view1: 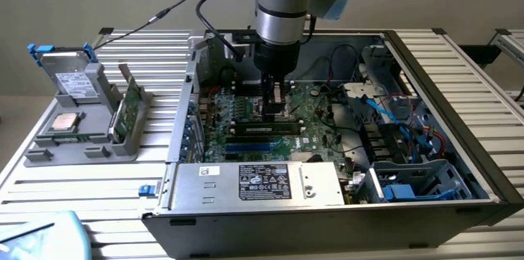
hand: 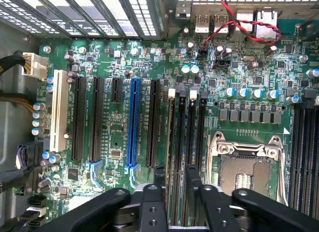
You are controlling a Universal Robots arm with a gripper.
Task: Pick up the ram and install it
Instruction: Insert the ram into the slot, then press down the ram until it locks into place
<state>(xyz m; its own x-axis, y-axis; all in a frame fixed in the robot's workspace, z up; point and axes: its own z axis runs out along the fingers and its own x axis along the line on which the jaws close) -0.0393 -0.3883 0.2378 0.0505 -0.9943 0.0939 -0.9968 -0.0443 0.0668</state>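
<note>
The ram (view1: 266, 129) is a slim, long stick with dark chips and a label. It stands on edge in a memory slot of the motherboard (view1: 245, 110), inside the open computer case. My gripper (view1: 275, 113) hangs straight down over it, near its middle. In the wrist view the black fingers (hand: 158, 184) stand on either side of the ram (hand: 174, 142), which runs lengthwise between them. A small gap shows on each side, so the gripper (hand: 175, 176) is open around the stick and grips nothing.
A processor socket (hand: 246, 169) lies close beside the memory slots. Cables and a drive cage (view1: 409, 180) crowd the case at the exterior view's right. The power supply (view1: 262, 183) sits in front. A grey tray (view1: 82, 143) outside the case holds a green card (view1: 127, 113), a square chip (view1: 65, 122) and a drive (view1: 73, 79).
</note>
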